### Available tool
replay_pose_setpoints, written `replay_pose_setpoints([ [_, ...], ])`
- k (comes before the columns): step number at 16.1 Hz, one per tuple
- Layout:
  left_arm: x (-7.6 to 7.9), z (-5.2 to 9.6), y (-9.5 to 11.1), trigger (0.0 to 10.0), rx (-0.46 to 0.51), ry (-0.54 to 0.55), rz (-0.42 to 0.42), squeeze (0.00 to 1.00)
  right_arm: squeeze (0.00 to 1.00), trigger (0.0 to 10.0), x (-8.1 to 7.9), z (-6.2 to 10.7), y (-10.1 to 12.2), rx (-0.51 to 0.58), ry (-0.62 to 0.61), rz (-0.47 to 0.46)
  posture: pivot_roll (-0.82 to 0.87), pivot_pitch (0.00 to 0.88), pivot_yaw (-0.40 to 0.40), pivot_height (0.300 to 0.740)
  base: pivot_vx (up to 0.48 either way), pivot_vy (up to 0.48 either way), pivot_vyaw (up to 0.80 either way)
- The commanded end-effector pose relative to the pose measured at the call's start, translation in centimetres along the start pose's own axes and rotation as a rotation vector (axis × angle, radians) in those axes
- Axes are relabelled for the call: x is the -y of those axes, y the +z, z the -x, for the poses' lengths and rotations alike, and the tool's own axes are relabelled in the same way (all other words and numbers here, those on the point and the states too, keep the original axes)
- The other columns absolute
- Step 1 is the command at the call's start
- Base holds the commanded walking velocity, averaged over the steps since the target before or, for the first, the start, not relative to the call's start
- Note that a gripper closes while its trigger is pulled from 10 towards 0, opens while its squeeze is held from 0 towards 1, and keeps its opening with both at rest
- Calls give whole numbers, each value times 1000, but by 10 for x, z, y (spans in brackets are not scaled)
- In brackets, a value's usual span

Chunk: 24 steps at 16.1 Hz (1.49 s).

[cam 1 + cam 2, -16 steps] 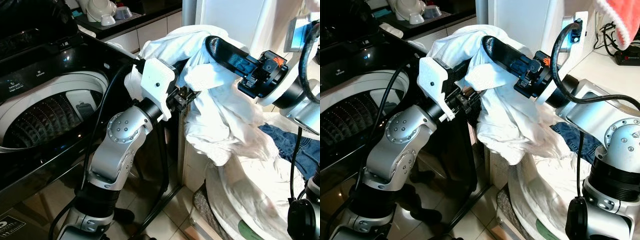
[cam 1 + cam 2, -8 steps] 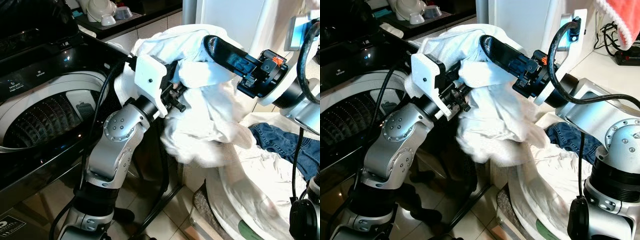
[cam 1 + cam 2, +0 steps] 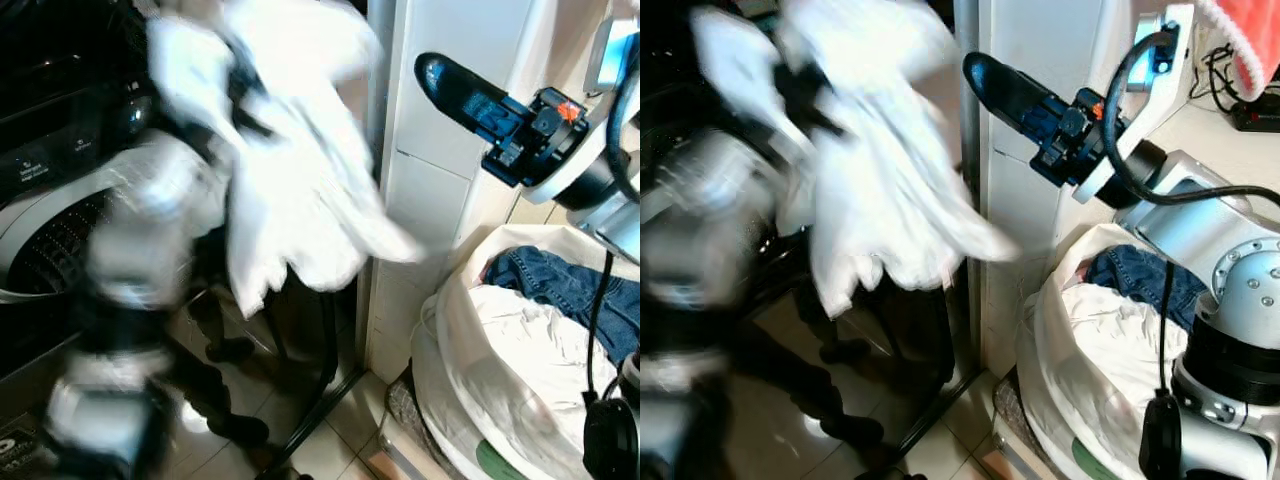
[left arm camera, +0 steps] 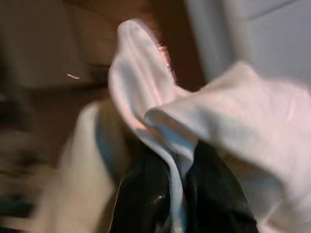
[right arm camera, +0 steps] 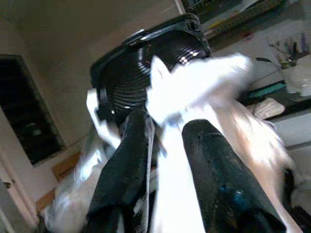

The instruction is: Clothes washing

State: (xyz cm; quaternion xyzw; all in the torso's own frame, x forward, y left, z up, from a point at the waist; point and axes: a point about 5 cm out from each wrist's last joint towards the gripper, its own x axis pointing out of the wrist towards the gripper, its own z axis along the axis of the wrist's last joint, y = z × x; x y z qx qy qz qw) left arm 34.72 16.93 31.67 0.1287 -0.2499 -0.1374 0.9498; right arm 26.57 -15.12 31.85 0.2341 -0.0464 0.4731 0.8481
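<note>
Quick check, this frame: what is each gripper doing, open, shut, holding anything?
Left gripper: shut on the white cloth, carrying it toward the washer.
Right gripper: open, empty, fingers apart from the cloth.

The cloth [image 3: 290, 190] in my left pincer [image 4: 177, 194] is plain white, without pattern; my fingers [image 4: 146, 194] there are glossy black. My right pincer [image 3: 450, 85] is also black, with blue parts and a small orange spot at its wrist. The washing machine [image 3: 60, 150] is black with a grey drum rim. The laundry bag [image 3: 1080, 380] is white; inside lie blue denim jeans [image 3: 560, 285] and more white fabric. The cabinet [image 3: 450, 150] is white. The floor [image 3: 340, 440] is shiny beige tile.
</note>
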Motion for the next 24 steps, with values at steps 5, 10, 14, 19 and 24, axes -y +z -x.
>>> replay_pose_setpoints([
  [5, -130, -2, 48, 0, -61, 450, -640, 0, 0, 10000, -6, -2, 0, -24, 13, 79, -85, 0, 109, 740, 0, 0, 0],
  [10, -109, 19, -78, 10000, -687, 242, -403, 0, 0, 10000, -3, 6, -47, -316, -57, 200, -97, 0, 118, 740, 0, 0, 0],
  [14, -95, 41, -117, 10000, -908, 166, -280, 1000, 0, 10000, -7, 10, -54, -354, -45, 215, -106, 0, 124, 740, 0, 0, 0],
  [19, -99, 55, -122, 10000, -1076, 32, -239, 1000, 0, 10000, -4, 13, -54, -359, -46, 242, -95, 0, 118, 740, 0, 0, 0],
  [24, -88, 48, -118, 10000, -991, -65, -231, 620, 0, 10000, 27, 19, -55, -378, -289, 296, -90, 0, 123, 740, 0, 0, 0],
])
